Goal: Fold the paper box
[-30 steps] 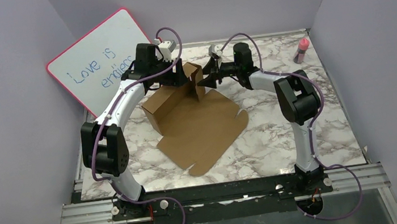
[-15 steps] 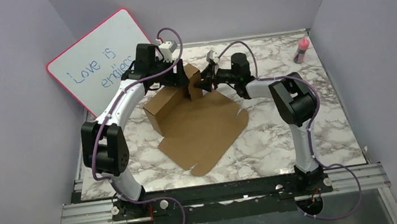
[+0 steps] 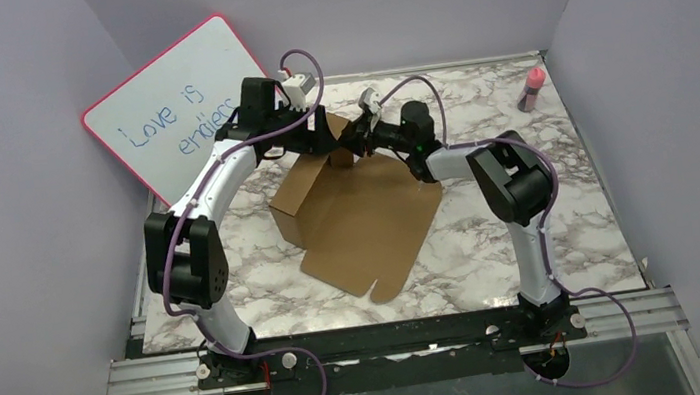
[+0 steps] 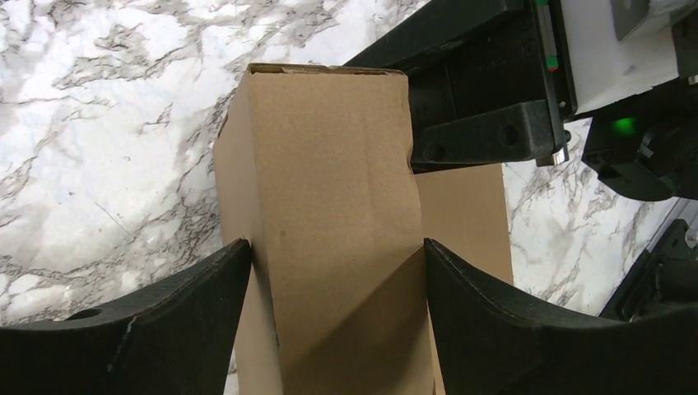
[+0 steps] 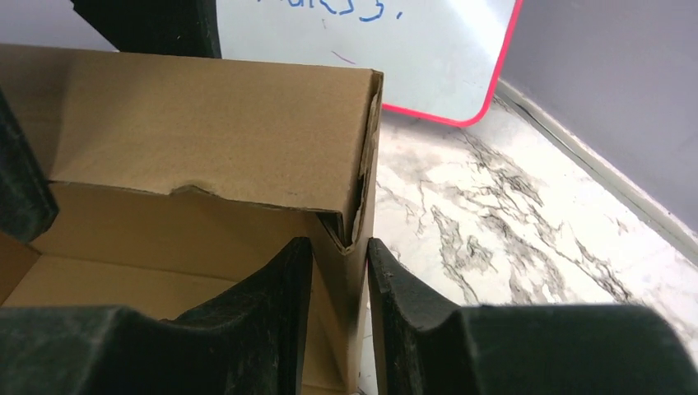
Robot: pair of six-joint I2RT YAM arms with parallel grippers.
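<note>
While left pincer (image 4: 337,247) pinches it and right pincer (image 5: 339,244) closes on it — paper box (image 3: 369,220) has slid right.

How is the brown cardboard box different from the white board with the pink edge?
The brown cardboard box is plain; the pink-framed whiteboard has blue writing. The box lies on the marble table with one wall folded up; the whiteboard stands tilted at the back left. The left gripper grips the box and the right gripper is closing on it; neither holds the whiteboard. Both have straight edges.
</note>
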